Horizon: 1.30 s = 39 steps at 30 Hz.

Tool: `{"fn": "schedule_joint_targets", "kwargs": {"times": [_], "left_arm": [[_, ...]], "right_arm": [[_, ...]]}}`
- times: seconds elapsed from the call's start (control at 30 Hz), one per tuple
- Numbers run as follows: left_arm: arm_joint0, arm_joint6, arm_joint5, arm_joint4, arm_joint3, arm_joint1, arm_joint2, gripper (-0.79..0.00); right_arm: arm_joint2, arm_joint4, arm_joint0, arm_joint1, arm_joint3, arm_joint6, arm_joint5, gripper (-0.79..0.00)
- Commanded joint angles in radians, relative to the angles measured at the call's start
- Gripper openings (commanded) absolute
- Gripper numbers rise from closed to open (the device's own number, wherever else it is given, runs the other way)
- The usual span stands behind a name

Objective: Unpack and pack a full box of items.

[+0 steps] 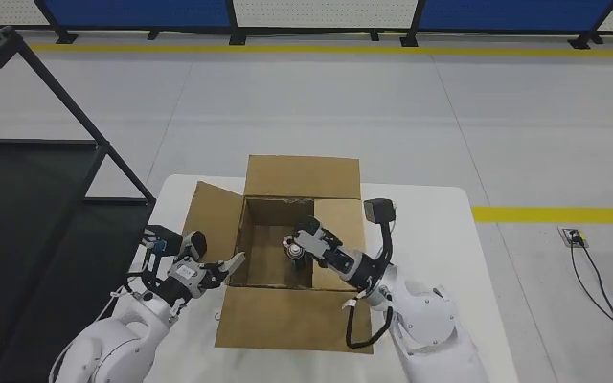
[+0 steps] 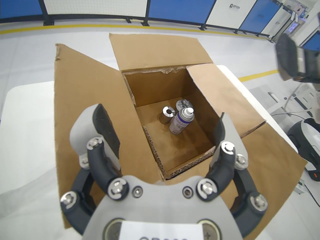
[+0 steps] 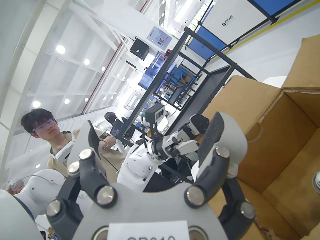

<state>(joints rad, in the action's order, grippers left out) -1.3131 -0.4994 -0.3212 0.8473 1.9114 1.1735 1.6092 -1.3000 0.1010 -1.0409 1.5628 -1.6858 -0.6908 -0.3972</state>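
At the lower left of the top view, the left pincer [image 1: 216,255] sits over the white counter [image 1: 450,220], just beside the left flap of the cardboard box [image 1: 287,326]. Its two fingers are spread wide apart with nothing between them.

The box stands in the middle of the counter with all four flaps folded outward: one to the rear, one to the front, one to each side. In the left wrist view, near the centre of the frame, three things stand close together on the box floor. A short shiny metal cylinder [image 2: 167,116] is on the left. A purple-and-white spray can [image 2: 181,121] with a white nozzle stands just right of it, upright or nearly so. A second shiny metal piece [image 2: 183,104] is behind the can, and I cannot tell its shape.

Right of centre in the top view, the right arm reaches in from the lower right, and the right pincer [image 3: 153,120] is over the box opening. Its fingers are also apart and grip nothing. In its own wrist view the box's inner walls lie at the right of the frame.
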Motion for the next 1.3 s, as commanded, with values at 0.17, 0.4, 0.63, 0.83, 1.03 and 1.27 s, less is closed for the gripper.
{"fn": "schedule_joint_targets", "kwargs": {"times": [0.17,0.4,0.63,0.83,1.03,1.27], "left_arm": [[0.041,-0.018,0.004,-0.025,-0.085,-0.004,-0.004,0.0],[0.045,-0.026,0.011,-0.03,-0.058,-0.008,-0.015,0.0],[0.081,-0.08,0.02,0.003,-0.058,-0.011,-0.059,0.0],[0.156,-0.173,0.014,-0.046,-0.103,-0.012,-0.106,0.0],[0.248,-0.303,-0.034,-0.168,-0.162,-0.015,-0.146,0.0],[0.343,-0.401,-0.034,-0.326,-0.232,-0.016,-0.188,0.0]], "right_arm": [[-0.006,-0.017,-0.019,-0.013,-0.028,-0.012,-0.019,0.0],[0.009,-0.025,0.001,-0.023,-0.014,-0.016,-0.018,0.0],[0.018,-0.003,-0.005,-0.035,-0.031,-0.04,-0.03,0.0],[0.023,0.008,-0.028,-0.051,-0.062,-0.104,-0.083,0.0],[0.017,0.02,-0.061,-0.065,-0.09,-0.104,-0.096,0.0],[0.0,0.0,-0.088,-0.08,-0.102,-0.096,-0.117,0.0]]}}
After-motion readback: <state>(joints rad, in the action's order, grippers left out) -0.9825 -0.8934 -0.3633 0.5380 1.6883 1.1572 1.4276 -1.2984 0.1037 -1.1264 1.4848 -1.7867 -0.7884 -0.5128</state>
